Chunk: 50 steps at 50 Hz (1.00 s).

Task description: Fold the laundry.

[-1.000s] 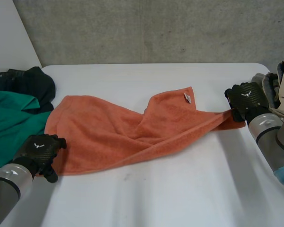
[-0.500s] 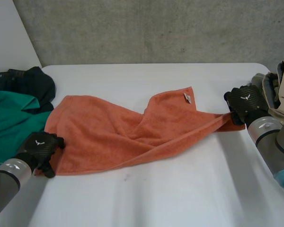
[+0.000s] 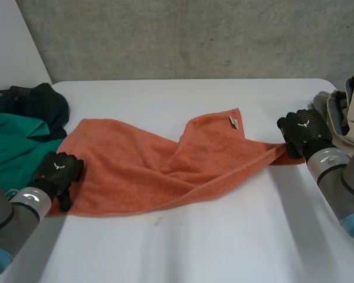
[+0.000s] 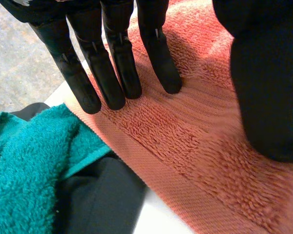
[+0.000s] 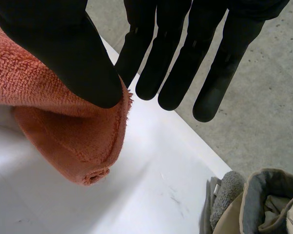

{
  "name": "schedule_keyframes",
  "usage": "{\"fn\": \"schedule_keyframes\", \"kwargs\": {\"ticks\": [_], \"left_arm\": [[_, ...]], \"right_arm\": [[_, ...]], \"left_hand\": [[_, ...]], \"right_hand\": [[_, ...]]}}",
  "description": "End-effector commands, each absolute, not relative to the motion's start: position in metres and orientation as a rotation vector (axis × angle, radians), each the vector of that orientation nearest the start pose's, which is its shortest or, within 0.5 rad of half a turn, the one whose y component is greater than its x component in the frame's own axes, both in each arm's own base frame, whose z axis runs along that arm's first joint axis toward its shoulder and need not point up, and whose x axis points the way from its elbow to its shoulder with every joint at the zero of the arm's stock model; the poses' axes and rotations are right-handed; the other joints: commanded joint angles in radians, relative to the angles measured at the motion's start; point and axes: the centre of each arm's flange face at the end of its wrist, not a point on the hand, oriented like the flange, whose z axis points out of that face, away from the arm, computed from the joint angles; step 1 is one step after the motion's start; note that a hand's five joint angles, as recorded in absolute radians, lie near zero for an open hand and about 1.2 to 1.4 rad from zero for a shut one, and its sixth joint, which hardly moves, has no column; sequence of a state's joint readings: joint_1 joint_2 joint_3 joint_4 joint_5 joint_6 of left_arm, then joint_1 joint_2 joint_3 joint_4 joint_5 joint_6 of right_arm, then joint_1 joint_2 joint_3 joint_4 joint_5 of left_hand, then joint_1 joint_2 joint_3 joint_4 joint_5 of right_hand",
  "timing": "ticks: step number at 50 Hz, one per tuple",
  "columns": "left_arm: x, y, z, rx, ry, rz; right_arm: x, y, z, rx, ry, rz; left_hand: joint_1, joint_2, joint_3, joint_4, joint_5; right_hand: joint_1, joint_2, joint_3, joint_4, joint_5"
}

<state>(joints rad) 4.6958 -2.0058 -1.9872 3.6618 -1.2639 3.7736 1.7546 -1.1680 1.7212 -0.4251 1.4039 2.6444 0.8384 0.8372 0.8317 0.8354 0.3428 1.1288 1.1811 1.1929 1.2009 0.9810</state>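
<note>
An orange towel [image 3: 165,165] lies crumpled across the middle of the white table [image 3: 224,242], a small tag near its far corner. My left hand [image 3: 58,171] rests on the towel's near-left corner. In the left wrist view its straight fingers [image 4: 112,73] and thumb press down on the orange towel [image 4: 185,141] near the hem, with flat cloth between them. My right hand [image 3: 304,130] is at the towel's right end. There the thumb [image 5: 63,48] pinches the rolled corner of the towel [image 5: 63,126] against a finger, the other fingers straight.
A green towel [image 3: 12,147] and a dark garment [image 3: 35,103] lie at the table's left edge, right beside my left hand. A beige and grey pile of clothes [image 3: 348,112] sits at the right edge behind my right hand.
My left hand has moved forward from the table's near-left onto the towel's corner, and its fingers have come down on the cloth. The right hand keeps its hold and has barely shifted.
</note>
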Motion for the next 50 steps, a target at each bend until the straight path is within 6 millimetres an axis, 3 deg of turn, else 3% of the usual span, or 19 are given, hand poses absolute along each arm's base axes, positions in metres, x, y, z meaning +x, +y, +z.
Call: {"fn": "schedule_keyframes", "kwargs": {"ticks": [1,11,19,23,29,31,34,40,45,50], "left_arm": [[-0.168,-0.303,0.107,1.024,2.199,-1.795],[-0.168,-0.312,0.115,0.972,2.162,-1.832],[-0.165,-0.307,0.128,0.930,2.159,-1.862],[-0.161,-0.301,0.144,0.885,2.159,-1.886],[-0.159,-0.288,0.177,0.830,2.199,-1.952],[-0.163,-0.283,0.175,0.864,2.244,-1.951],[-0.167,-0.273,0.155,0.944,2.380,-1.866],[-0.152,-0.273,0.129,1.016,2.394,-1.669],[-0.147,-0.267,0.136,0.989,2.405,-1.649],[-0.149,-0.251,0.131,0.951,2.539,-1.593]], "right_arm": [[0.209,-0.323,0.167,-0.974,2.218,-2.125],[0.209,-0.323,0.167,-0.973,2.219,-2.126],[0.209,-0.324,0.168,-0.973,2.218,-2.128],[0.208,-0.326,0.172,-0.968,2.211,-2.143],[0.206,-0.322,0.197,-0.960,2.194,-2.169],[0.206,-0.320,0.201,-0.958,2.198,-2.156],[0.207,-0.316,0.201,-0.970,2.201,-2.125],[0.213,-0.312,0.187,-0.996,2.211,-2.089],[0.211,-0.315,0.182,-1.000,2.227,-2.085],[0.209,-0.315,0.180,-1.001,2.236,-2.082]], "left_hand": [[0.279,0.280,0.285,0.282,0.600],[0.552,0.553,0.559,0.555,0.873],[0.558,0.559,0.565,0.561,0.879],[0.558,0.559,0.565,0.561,0.879],[0.558,0.559,0.565,0.561,0.879],[0.558,0.559,0.565,0.561,0.879],[0.107,0.108,0.114,0.110,0.428],[-0.210,-0.209,-0.203,-0.207,0.111],[-0.281,-0.280,-0.275,-0.278,0.040],[-0.282,-0.280,-0.275,-0.278,0.040]], "right_hand": [[0.267,0.215,0.203,0.195,0.241],[0.267,0.215,0.203,0.195,0.241],[0.267,0.215,0.203,0.195,0.241],[0.267,0.215,0.203,0.195,0.241],[0.267,0.215,0.203,0.195,0.241],[0.267,0.215,0.203,0.195,0.241],[0.267,0.215,0.203,0.195,0.241],[0.267,0.215,0.203,0.195,0.241],[0.267,0.215,0.203,0.195,0.241],[0.267,0.215,0.203,0.195,0.241]]}}
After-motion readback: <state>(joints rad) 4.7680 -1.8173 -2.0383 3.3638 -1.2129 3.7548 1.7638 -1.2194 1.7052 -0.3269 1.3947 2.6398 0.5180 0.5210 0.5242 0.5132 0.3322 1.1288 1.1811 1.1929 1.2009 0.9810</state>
